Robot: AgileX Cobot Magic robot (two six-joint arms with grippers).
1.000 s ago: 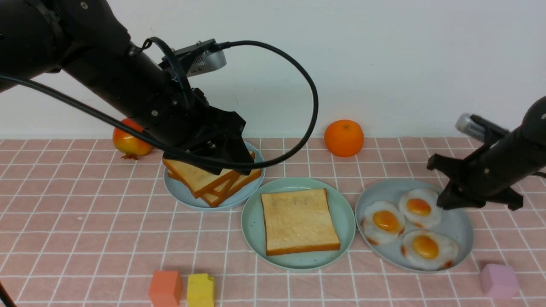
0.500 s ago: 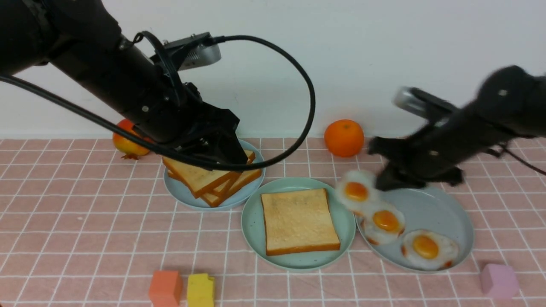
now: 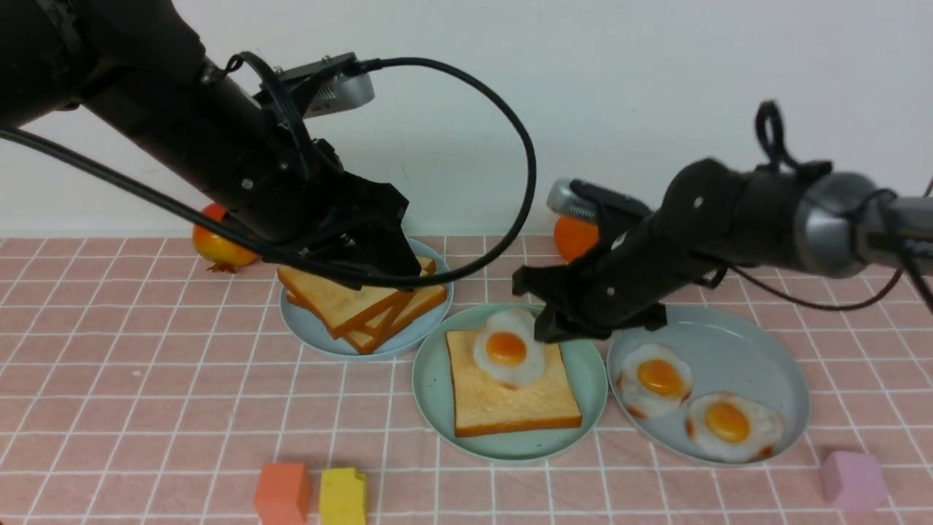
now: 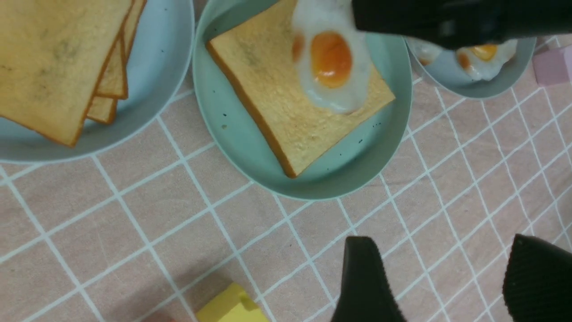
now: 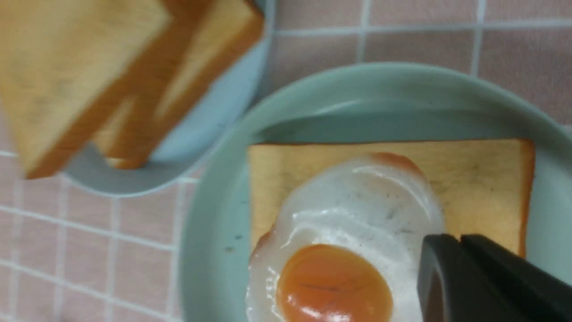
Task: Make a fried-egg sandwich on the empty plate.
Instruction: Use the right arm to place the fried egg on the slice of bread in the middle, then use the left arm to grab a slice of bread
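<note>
Right arm has swung in from the big grey-blue plate (image 3: 736, 343) to the green plate (image 3: 430, 386), carrying one fried egg (image 3: 506, 348) along; two eggs (image 3: 660, 378) left on the grey-blue plate; left arm barely shifted.

Right pincer (image 3: 543, 335) closed, nipping the egg's white at its right edge; the right wrist view shows the two fingers pressed together on the white.

Egg sits over the far half of the toast slice (image 3: 510, 397), yolk up, its far edge poking past the crust; cannot tell whether it rests fully on the toast or hangs just off it.

Toast slice lies flat in the green plate, mid bench (image 3: 146, 379), between the other two plates.

Left pincer (image 4: 440, 241) open, nothing between the fingers; it hovers high over the bare tiles in front of the stack of toast (image 3: 350, 306) on the small blue plate (image 3: 313, 332), left of the green plate.

Orange (image 3: 572, 237) at the back, half hidden by the right arm; a red-yellow fruit (image 3: 215, 244) back left.

Orange block (image 3: 283, 494) and yellow block (image 3: 342, 497) side by side at the front; lilac block (image 3: 851, 480) front right.
</note>
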